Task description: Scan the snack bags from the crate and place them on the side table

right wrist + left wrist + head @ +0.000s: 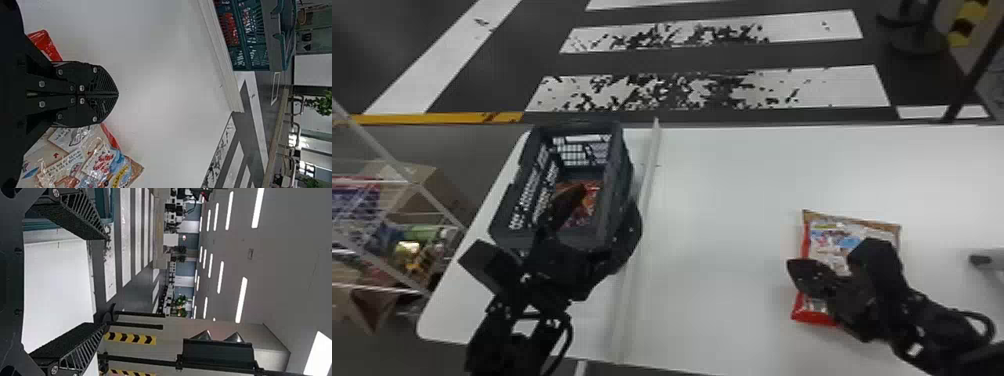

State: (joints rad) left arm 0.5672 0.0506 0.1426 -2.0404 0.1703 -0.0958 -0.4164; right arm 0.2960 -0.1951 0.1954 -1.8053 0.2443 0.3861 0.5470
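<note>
My left gripper (604, 212) is over the dark crate (507, 235), one finger above its inside and the other by its right wall. In the left wrist view the left gripper (103, 282) stands open, nothing between its fingers. A red-orange snack bag (591, 196) lies in the crate, partly hidden by a finger. My right gripper (796, 272) holds another snack bag (832, 240), which has red edges and is over the white table (722, 200). Seen in the right wrist view, the right gripper (116, 94) is shut on the bag (101, 160).
A pale raised strip (644, 200) runs across the table just right of the crate. A wire rack (397, 190) with goods stands to the left. At the table's right side is a grey device (987, 260), partly in view.
</note>
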